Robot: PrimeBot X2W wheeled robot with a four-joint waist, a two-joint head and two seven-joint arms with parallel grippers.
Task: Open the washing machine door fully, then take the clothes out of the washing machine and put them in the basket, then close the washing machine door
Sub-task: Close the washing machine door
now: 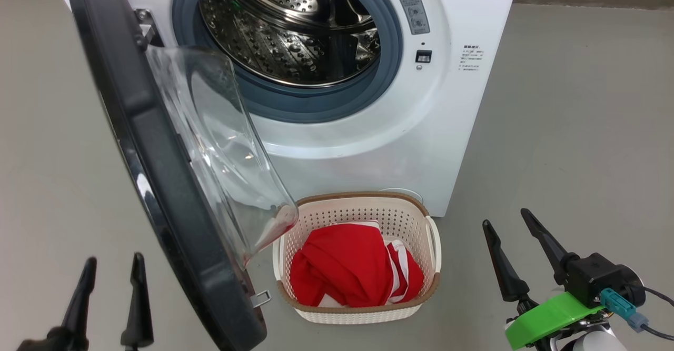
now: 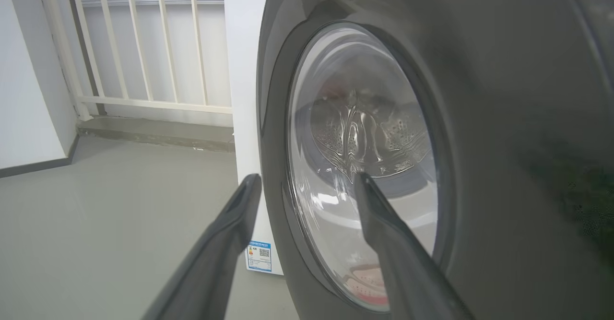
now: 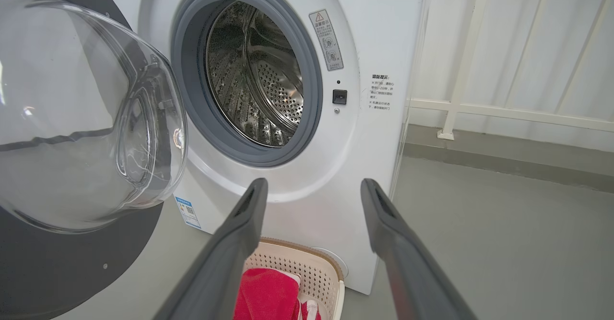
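Both wide open, empty: left gripper (image 1: 114, 259) lower left, outside the washing machine door (image 1: 158, 182); right gripper (image 1: 505, 218) lower right. Clothes (image 1: 347, 272) in basket (image 1: 363, 315), lower centre; drum (image 1: 295, 30) looks empty. Risks: closing swing clips the basket, or fingers skid off the glossy rim, so no latch.

Left gripper (image 1: 115, 258) and right gripper (image 1: 504, 218): two long dark tapered fingers each. Right wrist carries a green bracket (image 1: 547, 319) (teal connector (image 1: 613, 299), dark cables (image 1: 658, 294)).
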